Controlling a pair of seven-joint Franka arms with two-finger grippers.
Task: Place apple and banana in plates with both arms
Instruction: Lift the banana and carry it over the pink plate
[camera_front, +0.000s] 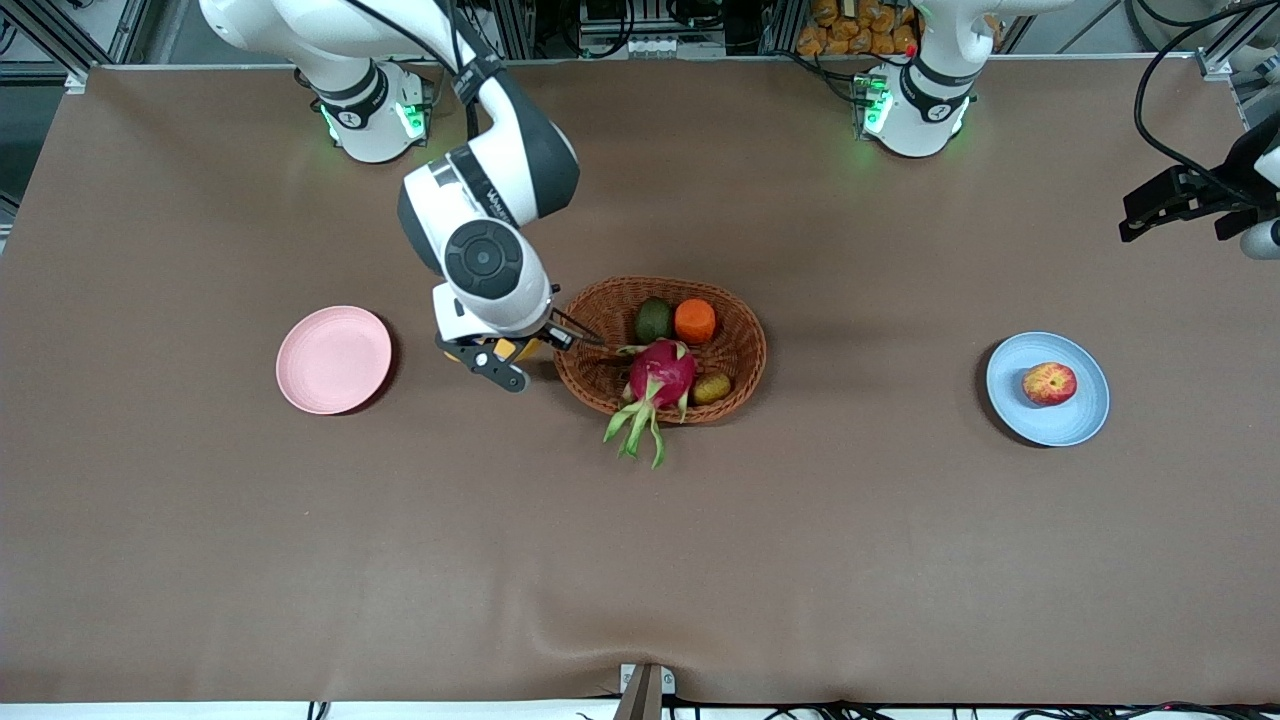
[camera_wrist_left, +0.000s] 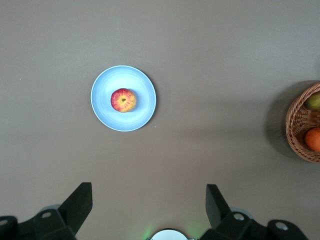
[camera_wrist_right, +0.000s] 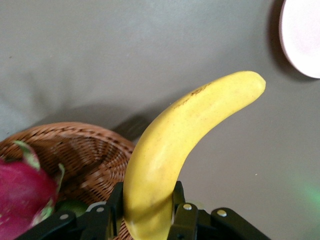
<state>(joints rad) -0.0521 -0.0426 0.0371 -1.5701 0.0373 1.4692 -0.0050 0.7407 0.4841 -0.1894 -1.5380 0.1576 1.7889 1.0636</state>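
Two plates are seen on the table: one pink plate (camera_front: 333, 359) toward the right arm's end and one blue plate (camera_front: 1048, 389) toward the left arm's end. One apple (camera_front: 1049, 384) lies in the blue plate. One banana (camera_wrist_right: 175, 150) is clamped between the jaws of the right gripper (camera_front: 497, 352), which hangs just beside the rim of one woven basket (camera_front: 740, 350). In the basket, four fruits are counted, among them one dragon fruit (camera_front: 660, 375). The left gripper (camera_wrist_left: 149, 202) waits high over the table, its jaws held apart and empty.
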